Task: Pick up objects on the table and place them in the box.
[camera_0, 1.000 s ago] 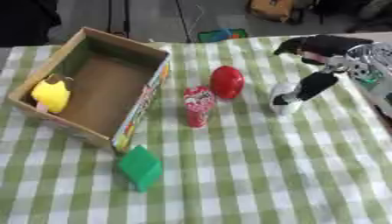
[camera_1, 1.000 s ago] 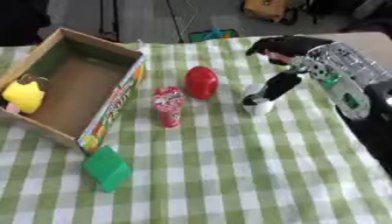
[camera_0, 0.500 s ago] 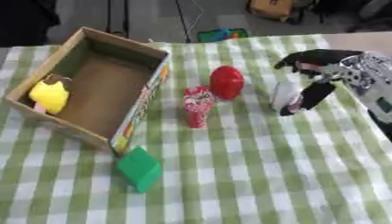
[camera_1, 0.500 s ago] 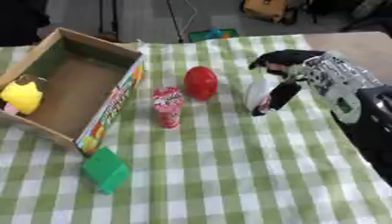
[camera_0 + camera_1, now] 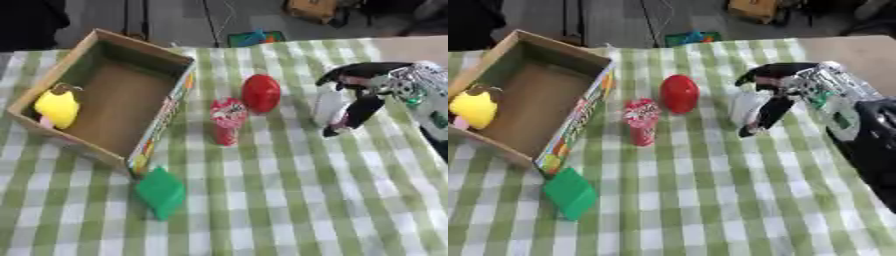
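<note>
An open cardboard box (image 5: pixel 179 95) lies at the left with a yellow toy (image 5: pixel 56 107) inside it. Beside it on the checked cloth stand a red-and-white patterned cup (image 5: pixel 227 120) and a red egg-shaped object (image 5: pixel 261 93). A green block (image 5: pixel 160 191) lies in front of the box's near corner. A small white upright object (image 5: pixel 747 106) stands at the right. My right hand (image 5: pixel 811 85) reaches in from the right and is open around it, fingers (image 5: pixel 767 71) arched above its top, thumb (image 5: pixel 768 113) down along its right side. The left hand is out of sight.
The green-and-white checked cloth (image 5: pixel 280 200) covers the table. A bare tan tabletop (image 5: pixel 411 47) shows at the far right corner. Dark floor and a blue-green item (image 5: pixel 254 37) lie beyond the far edge.
My right hand has come down, settling closer over the white object. The white object and the other things have stayed where they were.
</note>
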`<act>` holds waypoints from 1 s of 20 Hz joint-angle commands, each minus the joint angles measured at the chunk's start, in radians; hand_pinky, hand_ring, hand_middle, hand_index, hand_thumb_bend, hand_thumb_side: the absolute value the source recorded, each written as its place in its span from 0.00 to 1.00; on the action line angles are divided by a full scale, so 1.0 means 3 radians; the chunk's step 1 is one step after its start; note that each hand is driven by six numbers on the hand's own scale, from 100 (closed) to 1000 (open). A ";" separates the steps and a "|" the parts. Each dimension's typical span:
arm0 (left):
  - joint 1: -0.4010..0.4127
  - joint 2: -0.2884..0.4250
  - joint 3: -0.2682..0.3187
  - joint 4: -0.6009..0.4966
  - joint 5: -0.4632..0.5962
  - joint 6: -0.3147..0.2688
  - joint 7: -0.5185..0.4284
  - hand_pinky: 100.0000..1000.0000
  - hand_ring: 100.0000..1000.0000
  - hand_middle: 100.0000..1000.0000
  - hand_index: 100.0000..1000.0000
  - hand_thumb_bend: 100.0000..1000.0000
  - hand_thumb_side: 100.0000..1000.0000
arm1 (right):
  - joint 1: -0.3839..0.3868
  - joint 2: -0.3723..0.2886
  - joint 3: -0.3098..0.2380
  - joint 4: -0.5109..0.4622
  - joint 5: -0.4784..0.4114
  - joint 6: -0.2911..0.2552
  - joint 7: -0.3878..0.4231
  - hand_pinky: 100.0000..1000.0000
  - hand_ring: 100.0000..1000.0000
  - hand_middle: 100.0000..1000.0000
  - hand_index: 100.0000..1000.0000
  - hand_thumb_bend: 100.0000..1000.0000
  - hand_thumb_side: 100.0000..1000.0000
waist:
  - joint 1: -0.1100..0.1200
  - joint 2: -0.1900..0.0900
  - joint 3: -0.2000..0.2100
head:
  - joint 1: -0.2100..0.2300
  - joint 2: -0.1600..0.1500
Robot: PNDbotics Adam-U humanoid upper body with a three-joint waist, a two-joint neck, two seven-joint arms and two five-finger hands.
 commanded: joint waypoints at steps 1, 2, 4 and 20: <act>-0.0037 0.0048 0.0011 -0.0047 0.0010 0.0001 -0.0012 0.64 0.53 0.63 0.69 0.00 1.00 | -0.0059 -0.0053 -0.0048 0.0013 -0.0041 -0.0012 -0.0025 0.52 0.84 0.95 1.00 0.64 0.35 | -0.0004 -0.0063 0.0004 | 0.0010 -0.0031; -0.0034 0.0048 0.0016 -0.0047 0.0009 0.0002 -0.0009 0.64 0.53 0.63 0.69 0.00 1.00 | -0.0056 -0.0051 -0.0042 0.0014 -0.0056 -0.0015 -0.0022 0.46 0.81 0.93 1.00 0.62 0.33 | -0.0004 -0.0063 0.0002 | 0.0015 -0.0020; -0.0031 0.0050 0.0021 -0.0047 0.0004 0.0004 0.0000 0.64 0.53 0.63 0.69 0.00 1.00 | -0.0053 -0.0055 -0.0030 0.0007 -0.0093 -0.0016 0.0000 0.43 0.78 0.92 1.00 0.59 0.31 | -0.0005 -0.0064 -0.0003 | 0.0023 -0.0008; -0.0034 0.0045 0.0025 -0.0047 -0.0016 0.0022 0.0046 0.64 0.53 0.62 0.68 0.00 1.00 | -0.0064 -0.0017 -0.0003 0.0109 -0.0205 0.0044 -0.0005 0.25 0.62 0.82 0.90 0.44 0.23 | -0.0009 -0.0060 0.0003 | 0.0033 -0.0031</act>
